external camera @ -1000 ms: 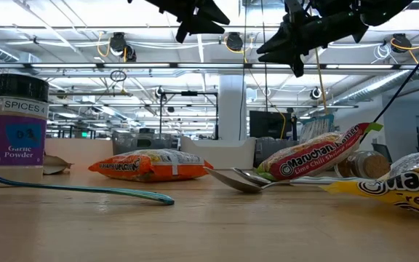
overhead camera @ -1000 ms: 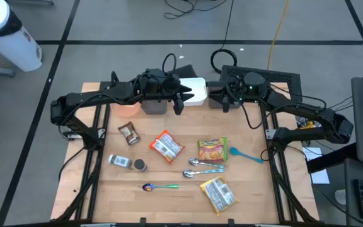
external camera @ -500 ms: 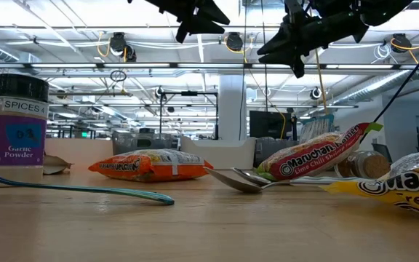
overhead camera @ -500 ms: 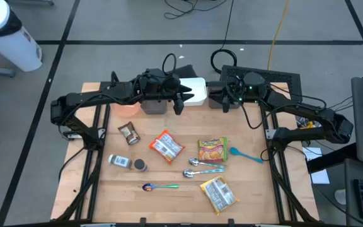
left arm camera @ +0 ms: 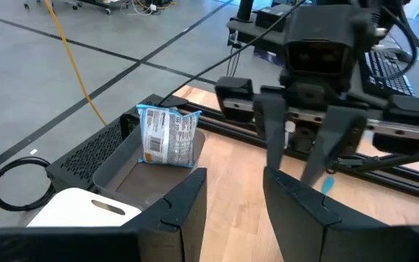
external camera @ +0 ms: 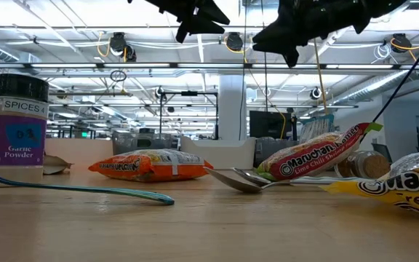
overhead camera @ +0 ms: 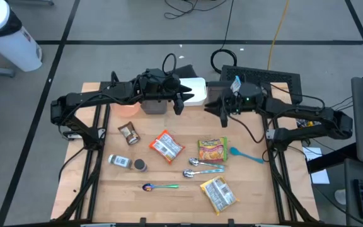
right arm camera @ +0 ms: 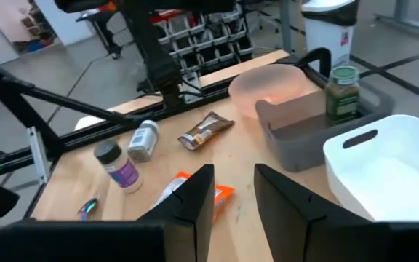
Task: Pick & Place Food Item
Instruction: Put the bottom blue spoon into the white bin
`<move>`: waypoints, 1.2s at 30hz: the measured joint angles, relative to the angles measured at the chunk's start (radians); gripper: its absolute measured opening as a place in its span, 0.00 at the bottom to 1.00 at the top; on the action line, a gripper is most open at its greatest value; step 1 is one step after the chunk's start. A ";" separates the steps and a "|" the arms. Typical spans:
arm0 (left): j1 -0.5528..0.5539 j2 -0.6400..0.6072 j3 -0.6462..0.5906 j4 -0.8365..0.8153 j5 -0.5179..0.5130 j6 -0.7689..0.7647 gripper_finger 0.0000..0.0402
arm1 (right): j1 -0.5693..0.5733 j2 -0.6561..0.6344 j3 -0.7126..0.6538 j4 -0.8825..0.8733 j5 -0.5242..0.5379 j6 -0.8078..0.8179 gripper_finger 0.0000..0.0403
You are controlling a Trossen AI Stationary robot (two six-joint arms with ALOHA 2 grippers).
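Note:
Several food packets lie flat on the table: an orange one (overhead camera: 166,145), a green-yellow one (overhead camera: 212,150), a yellow one (overhead camera: 218,192) and a brown one (overhead camera: 129,132). A blue-white packet (left arm camera: 167,136) leans against the wall inside the grey bin (overhead camera: 249,77) at the far right. My left gripper (overhead camera: 179,104) hangs open high over the far middle, beside the white bin (overhead camera: 197,91). My right gripper (overhead camera: 210,108) is also open and raised, facing the left one, just in front of the grey bin. Nothing is between either pair of fingers.
A second grey bin (right arm camera: 304,135) holds a green-lidded spice jar (right arm camera: 342,91), beside a pink bowl (right arm camera: 271,84). Two spice jars (overhead camera: 120,161) (overhead camera: 140,165) are at the near left, one lying and one standing. Spoons (overhead camera: 200,167) (overhead camera: 159,186) (overhead camera: 246,154) lie among the packets.
My right gripper has swung away from above the far-right grey bin, toward the table's near edge and middle, rolling a little and staying high. The blue-white packet in that bin now shows in the high view. My left gripper has kept still.

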 joint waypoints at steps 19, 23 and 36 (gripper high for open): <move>0.000 0.000 0.000 0.000 0.000 0.000 0.36 | 0.085 0.000 0.000 0.025 0.032 -0.021 0.23; 0.000 0.000 0.000 0.000 0.000 0.000 0.36 | 0.085 0.000 0.000 0.025 0.030 -0.021 0.23; 0.000 0.000 0.000 0.000 0.000 0.000 0.36 | 0.085 0.000 0.000 0.024 0.028 0.007 0.23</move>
